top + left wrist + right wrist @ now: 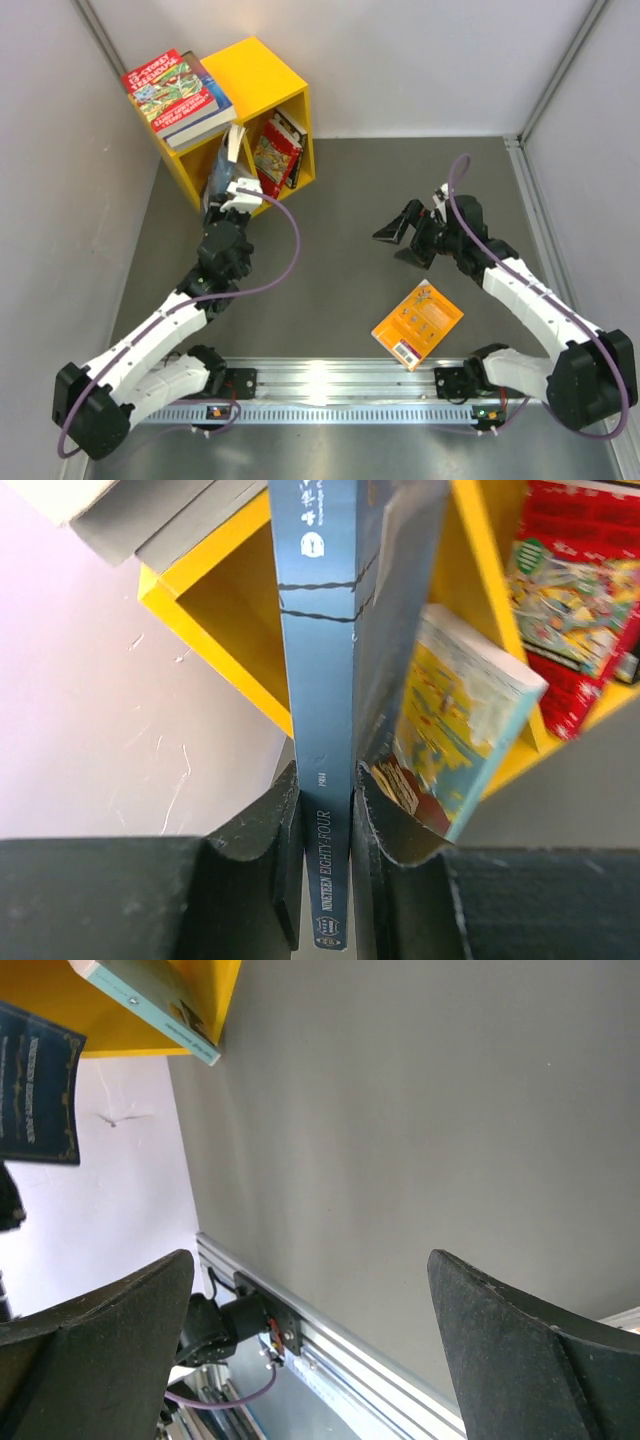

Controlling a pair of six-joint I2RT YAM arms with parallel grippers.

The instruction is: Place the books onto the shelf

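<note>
A: What lies nearest the arms?

B: Just past the aluminium rail [330,385], a thin orange paperback [417,325] lies flat on the grey table [350,220], cover up. It shows rows of small pictures and a white barcode label by its near corner. The writing is too small to read.

A: And beyond it?

B: The right gripper [402,242] hangs over the table just past that book, not touching it. Its 2 black fingers are spread wide with nothing between them.

A: On the other side?

B: The left gripper [327,785] is clamped on the lower end of a dark blue paperback [318,660], 1 finger pressed to each cover. The spine faces the wrist camera and reads "NINETEEN EIGHTY-FOUR" in pale capitals, with a small white logo further up. The book stands at the mouth of the left compartment of the bright yellow box shelf [262,70]. I cannot tell how far in it reaches.

A: What does the shelf hold?

B: In the left compartment, a paperback with a yellow and pale blue cover [460,710] leans beside the central divider. In the right compartment, red cartoon-covered books [275,155] stand leaning. On the shelf's top, towards its left edge, a stack of paperbacks [178,92] lies flat. The uppermost has a red cartoon cover, and its title is too small to read with certainty.
</note>
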